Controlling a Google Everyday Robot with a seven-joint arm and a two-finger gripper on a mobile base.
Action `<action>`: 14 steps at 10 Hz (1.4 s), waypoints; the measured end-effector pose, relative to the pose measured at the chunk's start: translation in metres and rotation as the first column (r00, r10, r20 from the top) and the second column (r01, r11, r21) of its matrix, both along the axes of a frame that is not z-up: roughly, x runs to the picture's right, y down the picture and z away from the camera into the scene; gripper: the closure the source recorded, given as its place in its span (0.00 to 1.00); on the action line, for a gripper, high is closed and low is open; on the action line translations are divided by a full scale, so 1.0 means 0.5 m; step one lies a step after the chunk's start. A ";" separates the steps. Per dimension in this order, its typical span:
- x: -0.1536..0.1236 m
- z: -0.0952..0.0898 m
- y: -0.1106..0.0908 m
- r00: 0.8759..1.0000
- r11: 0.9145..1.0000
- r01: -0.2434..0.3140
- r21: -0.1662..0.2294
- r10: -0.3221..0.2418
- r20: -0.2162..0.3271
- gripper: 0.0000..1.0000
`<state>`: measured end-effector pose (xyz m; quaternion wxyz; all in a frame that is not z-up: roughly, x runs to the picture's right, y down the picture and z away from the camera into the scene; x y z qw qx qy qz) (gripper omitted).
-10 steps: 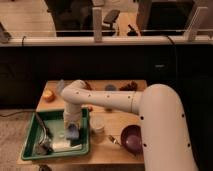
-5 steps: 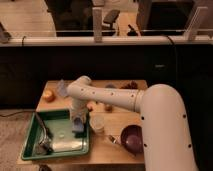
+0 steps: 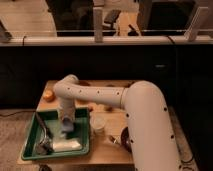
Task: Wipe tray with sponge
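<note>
Since half a second ago the white jointed arm (image 3: 75, 92) has swung back left. Its elbow now sits over the back rim of the green rectangular plastic tray (image 3: 54, 125). The gripper (image 3: 66, 125) has shifted from near the tray's right wall to about mid-tray.

The gripper points straight down, low over the tray floor, slightly right of the tray's centre. I can't tell its grip state from here.

There's a pale blue sponge (image 3: 67, 131) at the gripper's tip, directly below it. It's on or just above the tray floor, and I can't say whether it touches. It's too small for me to read its long axis.

The tray's long axis runs left-right along the front edge of the light wooden table (image 3: 102, 147), with the near-left corner skewed outward a bit.

In the tray:
- A whitish flat slab (image 3: 66, 145) lies against the front wall with its long axis left-right. It's just in front of the sponge, and I can't tell if they touch.
- A dark long-handled utensil (image 3: 42, 135) lies along the left side, running front-to-back and leaning right toward the front.

Outside the tray:
- A clear plastic cup (image 3: 98, 124) stands upright just beyond the right wall.
- A dark purple bowl (image 3: 125, 141) is further right of the tray, partly behind the robot body.
- A small orange fruit (image 3: 48, 95) sits behind the tray's back-left corner.
</note>
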<state>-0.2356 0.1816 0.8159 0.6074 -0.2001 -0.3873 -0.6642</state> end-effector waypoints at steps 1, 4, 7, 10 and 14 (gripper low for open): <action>0.001 -0.013 0.016 1.000 1.000 0.016 -0.006 -0.016 0.010 1.00; 0.044 -0.040 0.059 1.000 0.999 0.008 -0.044 -0.008 0.003 1.00; 0.127 -0.035 0.059 0.995 0.995 -0.080 -0.064 0.076 -0.063 1.00; 0.149 0.003 0.011 0.984 0.987 -0.155 -0.046 0.150 -0.099 1.00; 0.085 0.023 -0.020 0.989 0.988 -0.142 -0.055 0.139 -0.054 1.00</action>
